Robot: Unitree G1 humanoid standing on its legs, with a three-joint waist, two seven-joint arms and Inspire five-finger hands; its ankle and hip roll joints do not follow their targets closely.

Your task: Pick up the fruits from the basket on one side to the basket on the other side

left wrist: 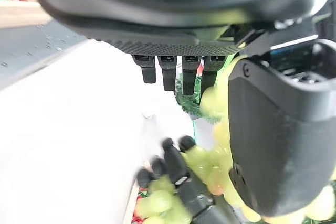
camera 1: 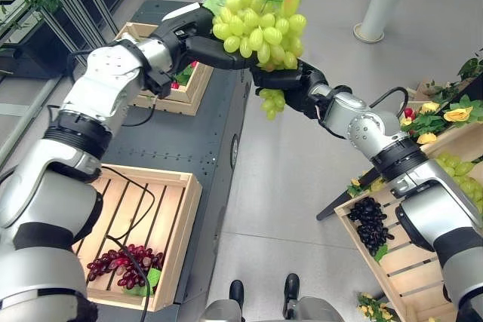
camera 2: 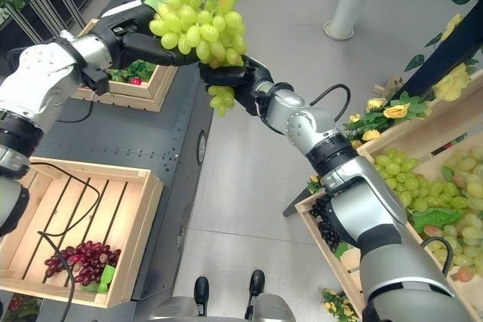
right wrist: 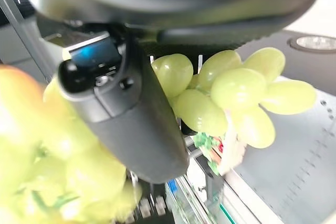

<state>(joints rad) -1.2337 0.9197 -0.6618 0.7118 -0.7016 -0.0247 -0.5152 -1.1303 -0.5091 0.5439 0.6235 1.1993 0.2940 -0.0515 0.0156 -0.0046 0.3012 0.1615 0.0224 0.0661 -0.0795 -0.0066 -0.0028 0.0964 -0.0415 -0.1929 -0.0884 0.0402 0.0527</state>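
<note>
In the left eye view, one bunch of green grapes with green leaves hangs in the air over the grey floor, between the two sides, and both hands meet at it: the left hand reaches in from the left with its fingers laid under and against the bunch, and the right hand is clenched round the bunch's lower part from the right. On the dark tabletop at the left stand two wooden crates: the near crate holds one bunch of red grapes, and the far crate holds leaves and something red. In the right eye view, two wooden crates sit at the right: one holds a bunch of black grapes, the other crate holds more green grapes, with yellow flowers beside it and a white planter on the far floor. In the left wrist view, the left hand's fingers are fairly straight, its thumb pressing the green grapes, and the right hand's curled fingers show among them. In the right wrist view, the right hand's thumb lies across the green grapes.
</note>
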